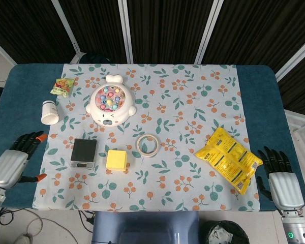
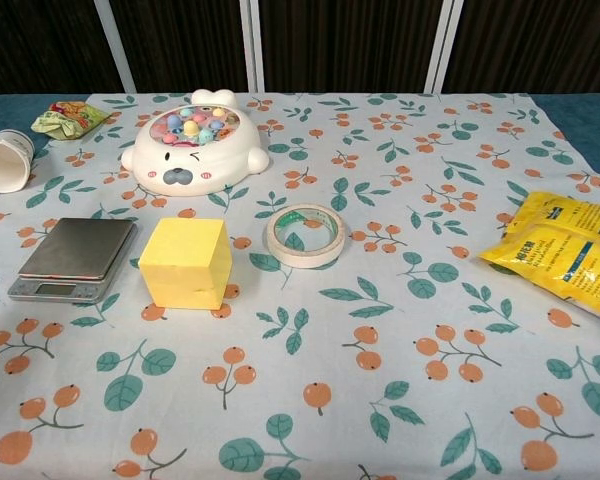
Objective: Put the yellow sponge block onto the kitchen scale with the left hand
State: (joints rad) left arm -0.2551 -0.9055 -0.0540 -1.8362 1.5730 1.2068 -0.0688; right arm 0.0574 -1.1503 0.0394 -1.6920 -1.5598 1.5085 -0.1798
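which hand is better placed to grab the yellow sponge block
Left. The left hand hovers open at the table's left edge, on the same side as the yellow sponge block and kitchen scale. The right hand sits far across.

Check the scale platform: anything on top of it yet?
Nothing: the kitchen scale has a bare platform in both views. The yellow sponge block sits on the cloth to its right. What lies under the scale cannot be seen.
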